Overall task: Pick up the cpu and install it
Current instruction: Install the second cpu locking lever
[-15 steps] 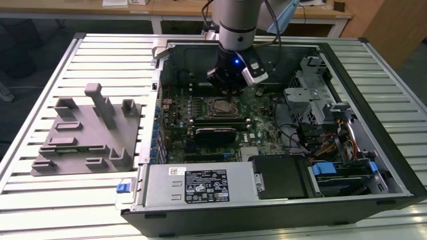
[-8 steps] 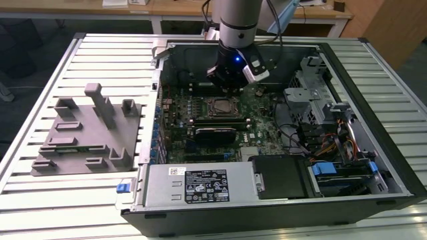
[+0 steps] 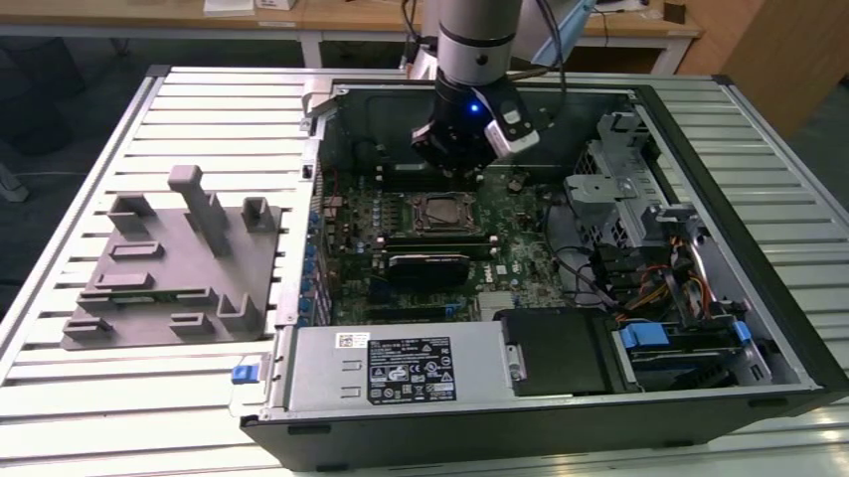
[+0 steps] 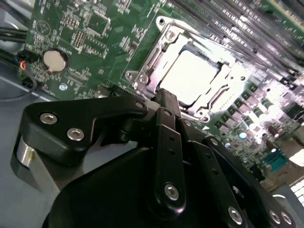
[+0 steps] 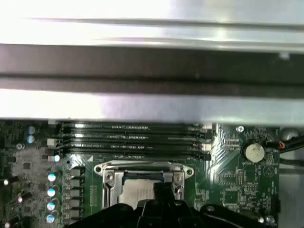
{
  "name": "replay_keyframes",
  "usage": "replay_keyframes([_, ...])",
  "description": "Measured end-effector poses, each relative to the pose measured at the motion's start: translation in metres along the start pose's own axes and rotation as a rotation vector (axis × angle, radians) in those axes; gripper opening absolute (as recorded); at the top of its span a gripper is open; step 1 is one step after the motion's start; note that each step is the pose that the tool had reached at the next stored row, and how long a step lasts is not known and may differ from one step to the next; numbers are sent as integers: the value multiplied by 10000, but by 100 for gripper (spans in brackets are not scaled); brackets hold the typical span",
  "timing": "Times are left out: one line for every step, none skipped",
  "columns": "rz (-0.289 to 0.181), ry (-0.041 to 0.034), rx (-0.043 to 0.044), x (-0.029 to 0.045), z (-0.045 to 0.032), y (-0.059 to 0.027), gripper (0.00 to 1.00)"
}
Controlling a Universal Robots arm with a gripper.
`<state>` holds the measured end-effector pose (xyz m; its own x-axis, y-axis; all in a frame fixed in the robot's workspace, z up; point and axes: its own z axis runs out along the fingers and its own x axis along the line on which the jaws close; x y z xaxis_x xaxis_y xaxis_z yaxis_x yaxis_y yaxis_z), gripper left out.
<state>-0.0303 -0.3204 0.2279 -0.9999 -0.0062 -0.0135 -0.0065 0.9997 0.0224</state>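
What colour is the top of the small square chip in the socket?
Silvery-white metal chip, best seen in the second wrist view.

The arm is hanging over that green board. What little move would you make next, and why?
Probably a short, straight lift away from the board. The small silvery-white square cpu looks seated flat inside the metal-framed socket on the green motherboard, and the black gripper hangs just over the socket's edge with nothing seen in it.
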Motion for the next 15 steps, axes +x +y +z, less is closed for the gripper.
replay_keyframes([0, 0, 1, 0, -1, -23, 11])
replay_keyframes([1, -1, 0, 1, -1, -47, 11])
replay_keyframes([0, 0, -1, 1, -1, -71, 11])
replay_keyframes([0, 0, 0, 1, -2, -92, 11])
replay_keyframes([0, 0, 0, 1, -3, -114, 11])
replay_keyframes([0, 0, 0, 1, -3, -142, 11])
replay_keyframes([0, -1, -1, 1, -3, -165, 11])
replay_keyframes([1, 0, 0, 1, -4, -187, 11])
replay_keyframes([0, 0, 0, 1, -5, -211, 11])
replay_keyframes([1, 0, -1, 2, -5, -235, 11])
replay_keyframes([1, 1, -1, 2, -5, -261, 11])
replay_keyframes([0, 1, 0, 2, -4, -283, 11])
replay_keyframes([-11, 2, 1, 2, -3, -295, 11])
replay_keyframes([-59, 9, -2, 2, 1, -297, 11])
replay_keyframes([-162, 17, -4, 3, 5, -297, 11])
